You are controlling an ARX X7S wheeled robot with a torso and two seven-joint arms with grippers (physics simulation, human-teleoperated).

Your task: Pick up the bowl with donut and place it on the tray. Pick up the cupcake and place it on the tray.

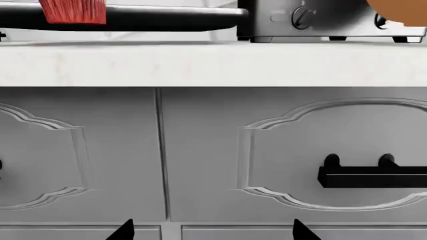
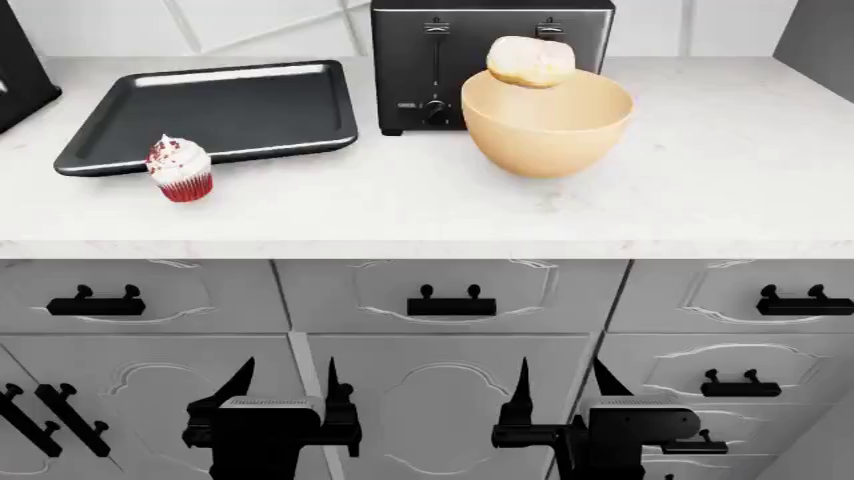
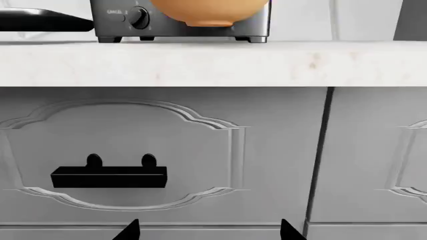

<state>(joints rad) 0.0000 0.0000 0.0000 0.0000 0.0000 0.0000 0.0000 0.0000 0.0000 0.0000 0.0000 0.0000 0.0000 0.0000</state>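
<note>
Bowl (image 2: 546,122) on counter, well above right end effector (image 2: 557,392); both end effectors spread, empty.

A black toaster (image 2: 491,62) on the white counter (image 2: 694,190) — grey drawers (image 2: 451,297) below.

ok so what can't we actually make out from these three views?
- Donut: perched on the bowl rim in the head view; whether it sits inside or balances there is unclear.
- Cupcake: left wrist view shows only its wrapper, top cut by the frame edge.
- Bowl in the right wrist view: only its underside, the rest cropped.
- Tray: left end cut off at the left wrist view's edge.
</note>
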